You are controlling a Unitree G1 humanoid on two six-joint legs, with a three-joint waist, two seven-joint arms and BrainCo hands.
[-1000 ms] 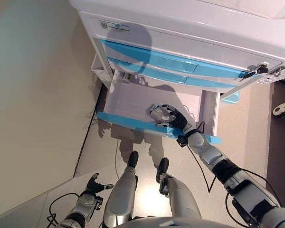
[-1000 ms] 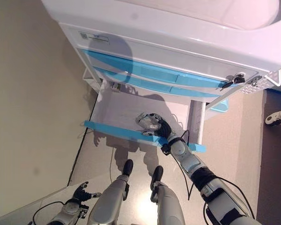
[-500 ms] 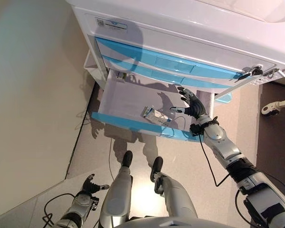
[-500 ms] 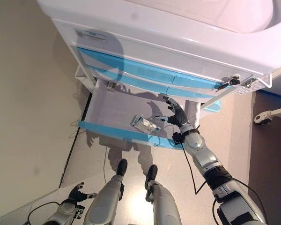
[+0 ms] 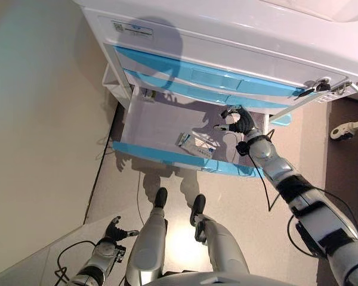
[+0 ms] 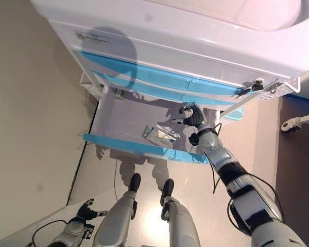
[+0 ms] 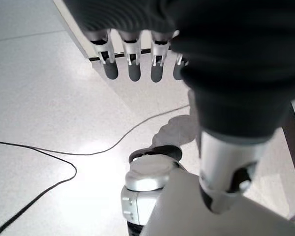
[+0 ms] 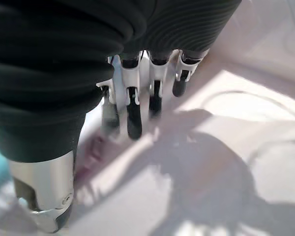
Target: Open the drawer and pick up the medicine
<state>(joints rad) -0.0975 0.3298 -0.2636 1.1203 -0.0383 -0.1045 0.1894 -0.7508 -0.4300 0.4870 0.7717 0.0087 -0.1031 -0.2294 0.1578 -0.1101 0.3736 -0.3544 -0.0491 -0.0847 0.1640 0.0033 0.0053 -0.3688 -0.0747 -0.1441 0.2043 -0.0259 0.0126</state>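
A white cabinet [image 5: 227,36] is standing on pale floor, its bottom drawer [image 5: 167,156] pulled out. The medicine [image 5: 195,144] is lying near the drawer's front edge. The right hand [image 5: 238,122], fingers relaxed and empty, is hovering toward the drawer's back right corner; it should be coming back toward the front edge, then closing squarely around the pack

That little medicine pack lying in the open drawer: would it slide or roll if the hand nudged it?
The medicine pack looks flat, so it would probably slide on the drawer floor, not roll. It seems small, likely light.
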